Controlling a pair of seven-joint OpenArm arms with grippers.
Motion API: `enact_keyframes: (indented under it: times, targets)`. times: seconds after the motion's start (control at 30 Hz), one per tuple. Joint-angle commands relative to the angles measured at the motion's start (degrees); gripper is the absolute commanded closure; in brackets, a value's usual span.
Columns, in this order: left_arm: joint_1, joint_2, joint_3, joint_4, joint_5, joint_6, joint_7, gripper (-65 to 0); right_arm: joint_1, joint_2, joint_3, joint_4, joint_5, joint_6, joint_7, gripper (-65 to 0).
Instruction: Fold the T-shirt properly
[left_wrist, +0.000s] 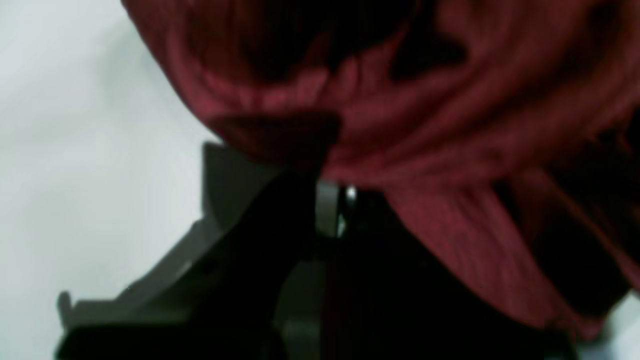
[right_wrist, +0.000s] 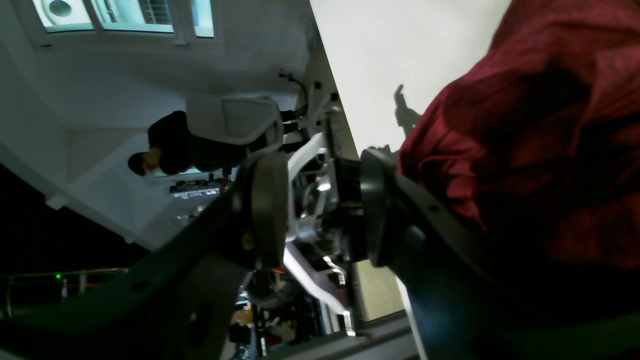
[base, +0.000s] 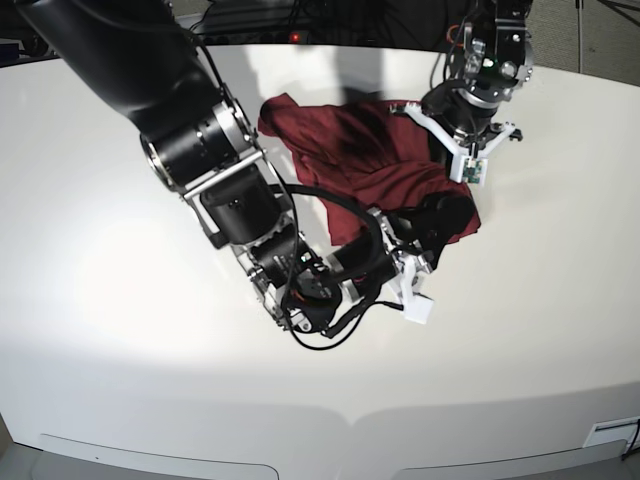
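T-shirt (base: 385, 160) bunched mid-table (base: 120, 300); thin, limp knit, grip hem or shoulder seam. Left gripper (left_wrist: 330, 165) clamped, apparently on cloth (blurred). Right gripper (right_wrist: 320, 210) jaws parted beside heap, holding nothing

t-shirt (base: 375, 165) bunched mid-table (base: 120, 300)

Plain maroon T-shirt (base: 375, 160) on white table (base: 100, 260).
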Motion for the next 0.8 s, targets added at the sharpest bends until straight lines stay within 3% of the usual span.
enact_keyframes:
  times: [0.0, 0.3, 0.43, 0.63, 0.77]
  targets:
    - [0.2, 0.0, -0.3, 2.5, -0.3, -0.2, -1.3, 0.0, 3.0, -0.4, 0.3, 0.8, 2.1, 0.1, 0.1, -24.4]
    - [3.6, 0.0, -7.2, 10.0, -1.0, -0.2, -1.0, 0.0, 12.5, -0.4, 0.3, 0.8, 2.1, 0.1, 0.1, -24.4]
    - [4.1, 0.1, -7.6, 14.0, -4.9, -0.3, -0.7, 0.0, 16.4, -0.4, 0.3, 0.8, 2.1, 0.1, 0.1, -24.4]
    - [3.5, 0.2, -7.0, 17.9, -15.1, -6.7, -0.6, 0.0, 19.4, 3.8, 0.3, 0.8, 0.2, 0.1, 0.1, -24.4]
    - [1.8, 0.2, -2.2, 17.9, -15.7, -7.8, -0.6, -20.4, 19.5, 9.0, 0.3, 0.8, -11.5, 0.1, 5.4, -24.4]
